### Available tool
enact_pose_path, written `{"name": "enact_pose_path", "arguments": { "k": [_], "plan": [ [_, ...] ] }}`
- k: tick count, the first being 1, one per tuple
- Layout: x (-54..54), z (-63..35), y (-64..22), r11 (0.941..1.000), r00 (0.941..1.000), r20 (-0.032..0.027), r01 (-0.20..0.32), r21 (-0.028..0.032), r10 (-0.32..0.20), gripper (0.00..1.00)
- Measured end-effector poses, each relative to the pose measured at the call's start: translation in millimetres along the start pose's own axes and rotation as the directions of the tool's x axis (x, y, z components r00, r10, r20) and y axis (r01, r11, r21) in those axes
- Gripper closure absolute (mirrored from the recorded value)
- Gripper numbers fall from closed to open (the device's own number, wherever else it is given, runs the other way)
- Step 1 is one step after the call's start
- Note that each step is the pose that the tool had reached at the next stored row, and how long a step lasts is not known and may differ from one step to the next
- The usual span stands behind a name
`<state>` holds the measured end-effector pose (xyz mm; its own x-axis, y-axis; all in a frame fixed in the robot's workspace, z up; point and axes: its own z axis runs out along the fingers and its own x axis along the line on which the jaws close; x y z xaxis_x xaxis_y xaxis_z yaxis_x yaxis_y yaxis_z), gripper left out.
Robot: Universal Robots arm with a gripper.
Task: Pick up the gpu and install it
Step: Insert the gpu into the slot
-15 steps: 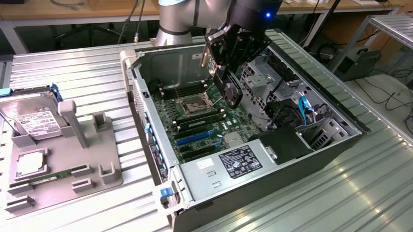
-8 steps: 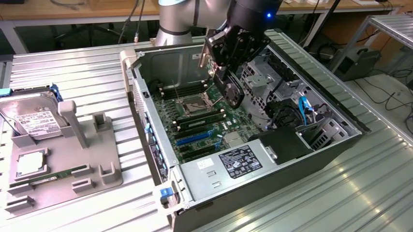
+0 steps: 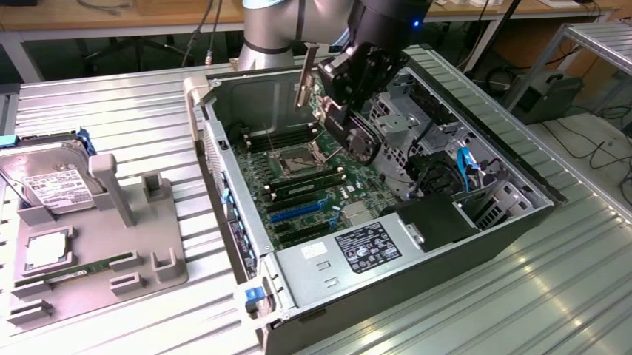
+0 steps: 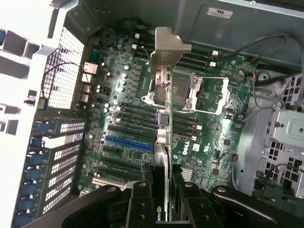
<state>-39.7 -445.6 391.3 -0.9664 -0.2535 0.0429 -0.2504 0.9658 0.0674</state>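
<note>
My gripper (image 3: 348, 111) is shut on the gpu (image 3: 360, 140), a thin dark card with a round black fan, and holds it in the air over the open computer case (image 3: 513, 185). Its silver bracket (image 3: 307, 74) points toward the case's back wall. In the wrist view the gpu (image 4: 163, 142) shows edge-on, with the bracket (image 4: 167, 47) at the far end and the gripper (image 4: 161, 209) clamped on the near end. It hangs above the motherboard (image 4: 128, 95), over the CPU socket (image 4: 190, 92) and well away from the blue slot (image 4: 128, 142). The card touches no slot.
A grey fixture tray (image 3: 99, 244) at the exterior view's left carries a silver hard drive (image 3: 49, 185) and a green memory stick (image 3: 94, 265). Inside the case are the power supply (image 3: 365, 248), a drive cage (image 3: 415, 111) and loose cables (image 3: 464, 166).
</note>
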Motion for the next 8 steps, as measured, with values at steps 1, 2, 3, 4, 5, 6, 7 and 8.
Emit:
{"name": "enact_pose_path", "arguments": {
  "k": [1, 2, 3, 4, 5, 6, 7, 8],
  "plan": [
    [0.0, 0.0, 0.0, 0.9999, 0.9999, -0.0004, 0.017, 0.0008, -0.017, 0.74],
    [0.0, 0.0, 0.0, 0.9995, 0.9995, -0.0007, 0.033, 0.0015, -0.033, 0.74],
    [0.0, 0.0, 0.0, 0.9987, 0.9987, -0.0011, 0.05, 0.0024, -0.05, 0.74],
    [0.0, 0.1, 0.0, 0.9967, 0.9967, -0.0016, 0.081, 0.0039, -0.081, 0.74],
    [0.0, 0.1, 0.0, 0.9943, 0.9944, -0.0021, 0.106, 0.0052, -0.106, 0.74],
    [0.0, 0.1, 0.0, 0.9919, 0.9919, -0.0026, 0.127, 0.0062, -0.127, 0.74],
    [0.0, 0.1, 0.0, 0.9895, 0.9895, -0.003, 0.144, 0.007, -0.144, 0.74],
    [0.0, 0.1, 0.0, 0.9871, 0.9872, -0.0033, 0.16, 0.0077, -0.16, 0.74]
  ]
}}
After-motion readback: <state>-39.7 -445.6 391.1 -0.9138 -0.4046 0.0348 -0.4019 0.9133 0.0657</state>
